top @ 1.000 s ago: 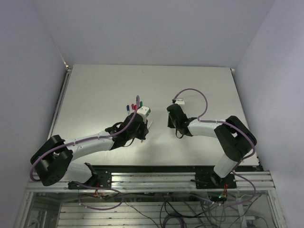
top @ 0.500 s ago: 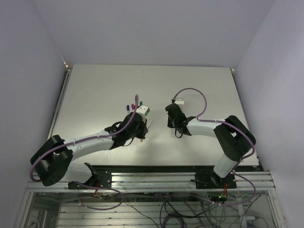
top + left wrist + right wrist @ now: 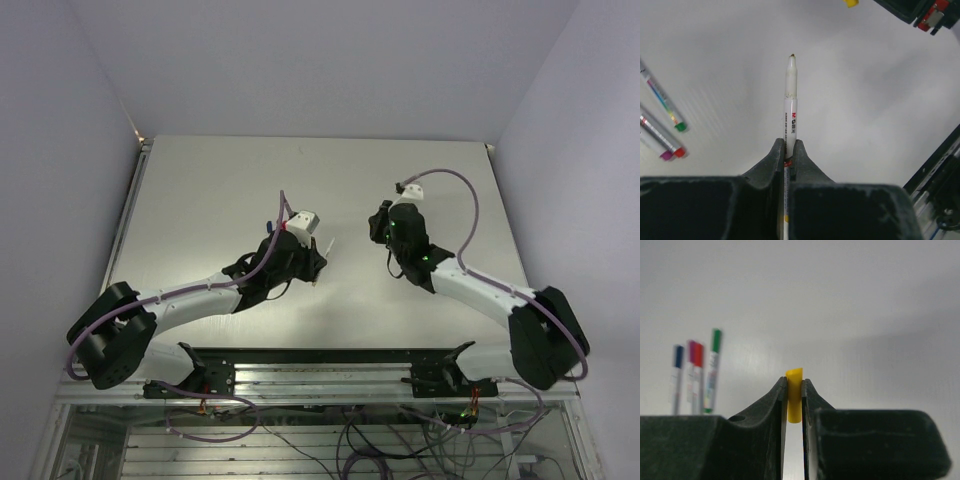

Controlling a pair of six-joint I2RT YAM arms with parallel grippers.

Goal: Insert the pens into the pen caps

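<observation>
The table (image 3: 420, 180) is lying bare across its far half and between the two wrists, giving wide passage there. The uncapped pen (image 3: 791, 100) is jutting forward from the left gripper (image 3: 788, 146) into that gap, with the right gripper (image 3: 794, 384), pinching the yellow cap (image 3: 794, 407), hanging just beyond its tip, slightly right. A cluster of capped pens (image 3: 675, 148) is lying left of the left gripper, narrowing room there.

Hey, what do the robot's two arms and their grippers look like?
The left arm and right arm each have white tubular links, black joints and a looping purple cable. The left gripper and right gripper are dark, matte and taper to narrow tips.
</observation>
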